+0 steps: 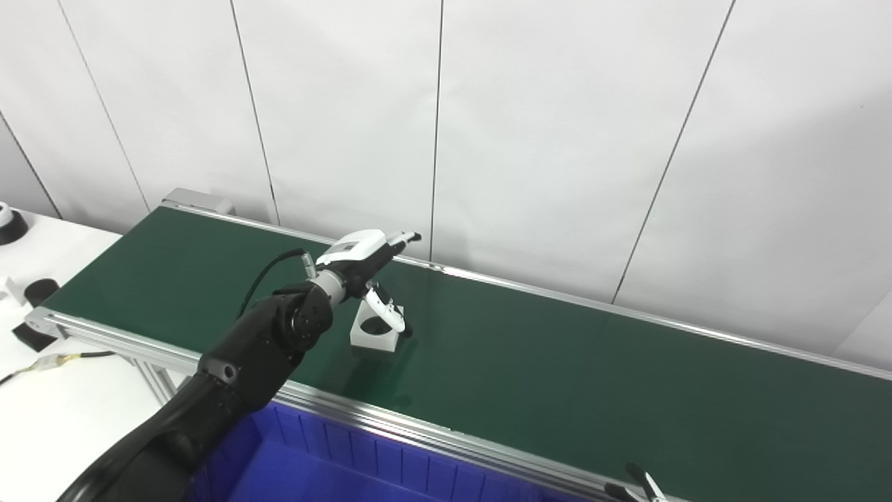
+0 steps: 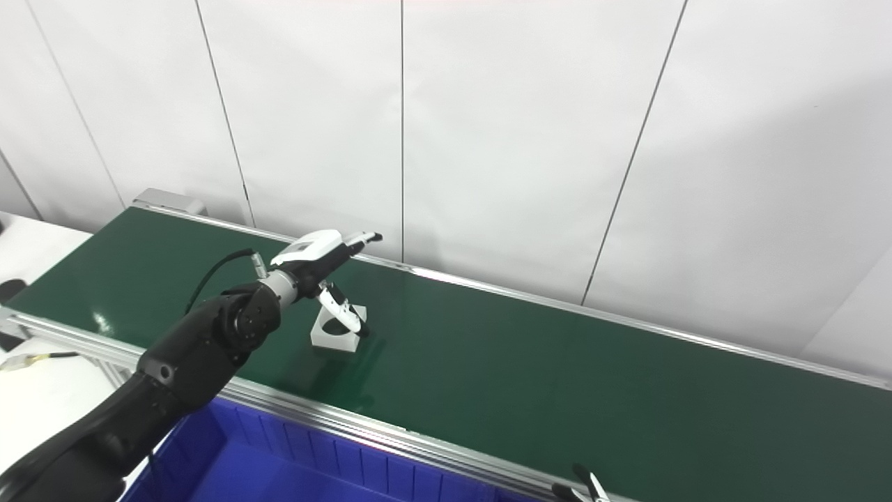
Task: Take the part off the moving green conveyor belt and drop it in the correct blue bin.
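A white block part (image 1: 371,331) with a round hole lies on the green conveyor belt (image 1: 557,376), left of centre. My left hand (image 1: 369,268) hovers just above it, open: its fingers (image 1: 404,239) point toward the far rail and its thumb (image 1: 387,312) hangs down over the part's hole, perhaps touching it. The hand hides a strip of the part's top. A blue bin (image 1: 334,467) sits below the belt's near rail at bottom left. Only the fingertips of my right hand (image 1: 644,484) peek in at the bottom edge, right of centre.
Aluminium rails (image 1: 390,418) edge the belt on both sides. A white panelled wall (image 1: 557,139) stands right behind it. On the white table at far left lie black round pieces (image 1: 38,289) and a cable (image 1: 63,359).
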Action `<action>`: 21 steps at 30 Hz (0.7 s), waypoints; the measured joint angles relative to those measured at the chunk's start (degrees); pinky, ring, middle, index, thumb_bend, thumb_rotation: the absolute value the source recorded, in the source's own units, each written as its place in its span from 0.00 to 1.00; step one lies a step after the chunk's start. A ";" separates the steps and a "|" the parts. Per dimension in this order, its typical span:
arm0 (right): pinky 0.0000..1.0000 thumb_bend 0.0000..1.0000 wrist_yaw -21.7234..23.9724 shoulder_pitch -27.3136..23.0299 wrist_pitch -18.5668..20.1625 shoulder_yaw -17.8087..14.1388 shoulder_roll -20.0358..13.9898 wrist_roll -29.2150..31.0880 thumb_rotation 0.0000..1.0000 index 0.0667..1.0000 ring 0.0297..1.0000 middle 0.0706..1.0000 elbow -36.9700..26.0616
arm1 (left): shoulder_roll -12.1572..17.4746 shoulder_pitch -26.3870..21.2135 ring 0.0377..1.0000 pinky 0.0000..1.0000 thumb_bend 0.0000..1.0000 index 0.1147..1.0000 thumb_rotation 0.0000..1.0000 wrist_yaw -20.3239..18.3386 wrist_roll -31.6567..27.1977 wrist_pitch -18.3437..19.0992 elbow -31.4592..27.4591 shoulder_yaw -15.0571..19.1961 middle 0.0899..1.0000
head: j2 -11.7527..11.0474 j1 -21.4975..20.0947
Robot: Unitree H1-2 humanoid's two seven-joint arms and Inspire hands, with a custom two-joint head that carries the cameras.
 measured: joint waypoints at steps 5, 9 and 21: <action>0.73 0.87 0.18 0.06 -0.25 0.00 0.19 1.42 0.01 0.97 0.82 0.83 0.00 | 0.19 -1.11 1.00 1.00 0.91 0.96 0.22 1.25 5.11 -0.03 2.20 -3.31 0.99 | 0.44 -0.18; 0.74 0.87 0.31 0.19 -0.28 -0.01 0.17 2.43 0.02 0.98 0.82 0.84 0.00 | -0.06 -1.28 1.00 1.00 0.91 0.97 0.23 1.37 7.15 0.04 3.11 -4.75 1.00 | 0.61 -0.26; 0.71 0.87 1.00 0.38 -2.87 -0.35 0.00 4.10 0.04 0.98 0.82 0.84 0.10 | -1.09 -2.20 1.00 1.00 0.88 0.96 0.24 1.02 11.99 0.73 4.39 -8.14 0.98 | 0.62 0.00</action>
